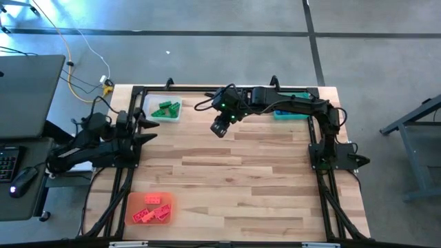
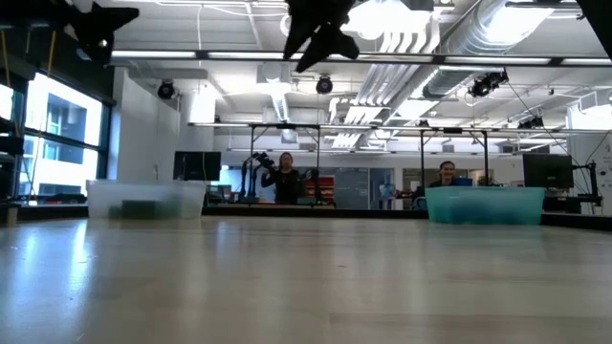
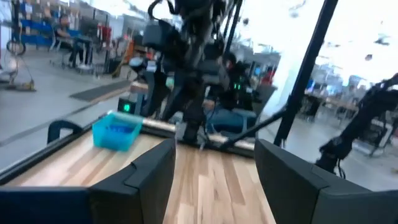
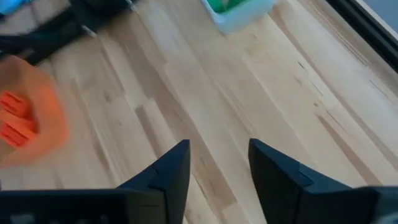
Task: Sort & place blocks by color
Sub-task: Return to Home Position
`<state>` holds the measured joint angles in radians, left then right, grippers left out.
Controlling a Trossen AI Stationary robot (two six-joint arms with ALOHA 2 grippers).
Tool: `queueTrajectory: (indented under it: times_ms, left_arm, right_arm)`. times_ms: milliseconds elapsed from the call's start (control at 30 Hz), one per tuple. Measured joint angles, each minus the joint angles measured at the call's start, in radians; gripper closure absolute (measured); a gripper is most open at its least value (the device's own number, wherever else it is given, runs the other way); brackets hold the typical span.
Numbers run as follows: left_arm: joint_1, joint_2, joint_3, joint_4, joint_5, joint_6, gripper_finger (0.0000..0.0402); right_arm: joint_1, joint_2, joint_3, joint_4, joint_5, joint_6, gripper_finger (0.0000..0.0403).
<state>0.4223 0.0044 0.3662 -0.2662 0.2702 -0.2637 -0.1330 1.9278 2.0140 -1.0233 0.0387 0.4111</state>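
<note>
High view: right gripper (image 1: 220, 128) hovers over table's (image 1: 234, 179) back middle, beside clear tray (image 1: 153, 118) holding green blocks (image 1: 166, 107). Red blocks (image 1: 151, 211) in orange tray (image 1: 135, 199), front left. Left gripper (image 1: 150, 129) at left edge.
Left wrist view: fingers wide apart, empty; blue tray (image 3: 117, 132) beyond.
Right wrist view: fingers parted, empty.

- We count three trays: clear tray (image 1: 150, 103), teal tray (image 1: 282, 115), orange tray (image 1: 138, 200).
- Two grippers: left gripper (image 3: 214, 158), right gripper (image 4: 219, 155).
- Two people: a person (image 2: 286, 177), a second person (image 2: 445, 174).
- Green blocks (image 1: 166, 108) and red blocks (image 1: 153, 209): too small for us to count.
</note>
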Motion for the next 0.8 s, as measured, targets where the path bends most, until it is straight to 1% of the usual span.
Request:
queueTrajectory:
  times_ms: [167, 300, 433, 600, 700, 800]
  left_arm:
    - [0.0, 0.0, -0.122, 0.146, 0.001, -0.051, 0.0193]
    - [0.0, 0.0, -0.217, 0.276, 0.0, -0.114, 0.0193]
    - [0.0, 0.0, -0.296, 0.39, -0.016, -0.15, 0.0193]
    - [0.001, 0.0, -0.358, 0.399, -0.109, -0.169, 0.0193]
    - [0.002, 0.0, -0.356, 0.386, -0.125, -0.155, 0.0193]
    - [0.002, 0.0, -0.356, 0.383, -0.129, -0.129, 0.0193]
  right_arm:
    - [-0.005, 0.0, -0.001, -0.116, 0.065, 0.0, 0.0279]
    - [-0.011, -0.002, -0.001, -0.171, 0.066, -0.03, 0.029]
    - [-0.024, -0.018, -0.002, -0.199, 0.066, -0.096, 0.03]
    - [-0.051, -0.082, -0.002, -0.265, 0.068, -0.192, 0.0313]
    - [-0.075, -0.146, -0.002, -0.313, 0.09, -0.251, 0.032]
    - [-0.109, -0.224, -0.002, -0.32, 0.093, -0.292, 0.0326]
